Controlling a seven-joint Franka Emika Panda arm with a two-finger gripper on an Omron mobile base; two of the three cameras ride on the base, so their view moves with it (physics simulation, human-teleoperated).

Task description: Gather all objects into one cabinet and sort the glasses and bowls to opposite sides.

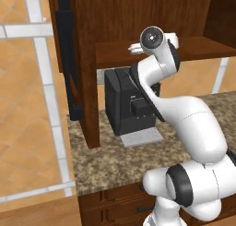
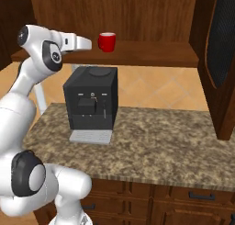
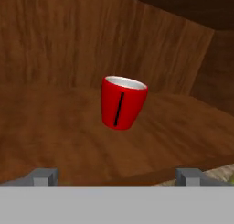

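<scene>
The arm rises from the lower left of the right base view, bends at a dark elbow joint in the upper left, and extends its white forearm horizontally toward the frame centre at shelf height. In the left base view, the arm climbs from the lower right, and its wrist sits at the upper centre, in front of the shelf edge.

The end effector (image 3: 117, 176) points into the shelf. Its 2 fingertips (image 3: 43, 176) stand at the lower left and lower right of the hand view, spread to full width, with nothing between them and nothing touched.

1 red cup (image 2: 107, 42) stands on the open dark-wood shelf (image 2: 151, 54), at the upper centre of the right base view, just beyond the tip of the end effector and apart from it. In the hand view, the cup (image 3: 122, 102) sits at frame centre, appearing tilted, probably because the camera is rolled. A dark vertical stripe marks its side.

Below the shelf, a black coffee machine (image 2: 91, 98) stands on the speckled stone desk (image 2: 160, 141), at centre left of the right base view.
</scene>
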